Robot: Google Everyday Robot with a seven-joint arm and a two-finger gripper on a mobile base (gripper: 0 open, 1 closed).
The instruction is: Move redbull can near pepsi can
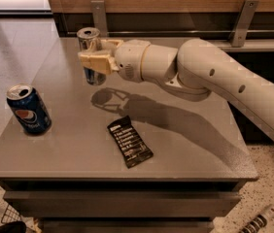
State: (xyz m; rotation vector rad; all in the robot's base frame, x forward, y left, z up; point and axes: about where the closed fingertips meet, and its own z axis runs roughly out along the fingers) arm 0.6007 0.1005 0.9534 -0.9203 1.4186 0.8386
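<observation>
The redbull can (90, 41), slim and silver-blue with a silver top, is held upright above the table's back left part. My gripper (94, 61) is shut on it, its tan fingers (95, 62) wrapping the can's middle, and the can's shadow lies on the table below it. The pepsi can (28, 108), stout and dark blue with a round logo, stands upright near the table's left edge, well apart from the gripper, to its lower left.
A black snack bar wrapper (129, 141) lies flat near the middle front of the grey table (190, 144). A wooden wall with metal brackets (244, 13) runs behind the table. My white arm (214, 76) reaches in from the right.
</observation>
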